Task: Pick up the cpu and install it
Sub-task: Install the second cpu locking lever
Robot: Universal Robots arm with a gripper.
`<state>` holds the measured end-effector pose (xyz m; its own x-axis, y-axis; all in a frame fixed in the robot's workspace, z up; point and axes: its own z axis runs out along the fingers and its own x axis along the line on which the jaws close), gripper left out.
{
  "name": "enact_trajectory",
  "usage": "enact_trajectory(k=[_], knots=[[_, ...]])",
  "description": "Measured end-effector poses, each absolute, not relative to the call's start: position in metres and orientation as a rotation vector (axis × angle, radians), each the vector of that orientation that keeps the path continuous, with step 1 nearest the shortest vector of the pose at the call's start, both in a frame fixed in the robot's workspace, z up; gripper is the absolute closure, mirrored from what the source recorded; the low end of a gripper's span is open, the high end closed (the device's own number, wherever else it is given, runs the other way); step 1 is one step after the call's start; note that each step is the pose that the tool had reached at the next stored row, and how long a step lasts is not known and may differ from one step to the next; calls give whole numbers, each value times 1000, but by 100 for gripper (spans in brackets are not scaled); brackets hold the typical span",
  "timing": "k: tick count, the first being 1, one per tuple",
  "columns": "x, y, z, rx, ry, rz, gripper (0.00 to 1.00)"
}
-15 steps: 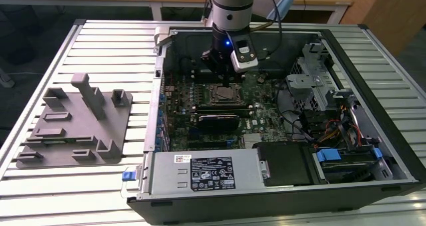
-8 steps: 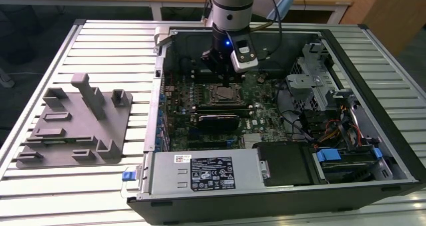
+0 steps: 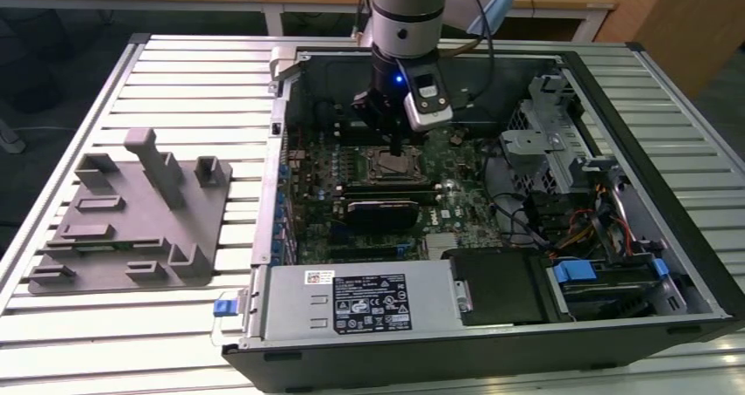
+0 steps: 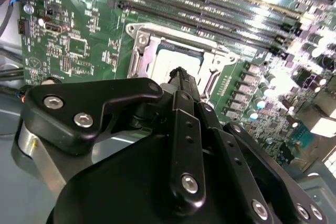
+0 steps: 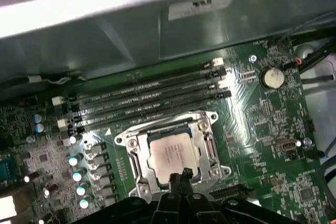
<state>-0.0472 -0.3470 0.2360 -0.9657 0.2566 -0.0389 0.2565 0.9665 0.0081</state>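
Silvery and square with a thin dark edge, the flat metal-lidded cpu (image 5: 172, 155) lies seated inside the square metal-framed socket (image 5: 137, 157) on the green motherboard (image 5: 262, 114), directly beneath the jaws. The black gripper (image 5: 179, 177) hangs just over the socket's near edge; in the first wrist view its slim fingertips (image 5: 186, 173) meet in a single point with no gap between them and nothing held, so the jaws are clenched empty, and whether the tips touch the chip's rim cannot be told. In the second wrist view the same black linkage of the gripper (image 4: 179, 74) narrows to its tip above the socket frame (image 4: 140, 51), where a strip of the chip (image 4: 173, 56) shows within the frame. Just beyond the jaws run four long dark memory slots (image 5: 147, 103) side by side, and off to one side of them sits a round silver coin battery (image 5: 272, 77). Farther out, the exterior view shows the arm (image 3: 406, 11) reaching down into the open black computer case (image 3: 605, 81), with the gripper (image 3: 393, 146) over the socket (image 3: 393, 161). A grey metal power supply box (image 3: 349, 299) lies at the case's near end. Well away from the jaws, towards the exterior view's left, a grey plastic fixture tray (image 3: 128, 229) with upright pegs rests on the ribbed aluminium tabletop (image 3: 187, 81).
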Motion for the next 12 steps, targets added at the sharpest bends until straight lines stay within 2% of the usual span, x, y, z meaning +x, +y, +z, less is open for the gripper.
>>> enact_trajectory(k=[12], knots=[[-47,-371,236,401,3076,5,89]])
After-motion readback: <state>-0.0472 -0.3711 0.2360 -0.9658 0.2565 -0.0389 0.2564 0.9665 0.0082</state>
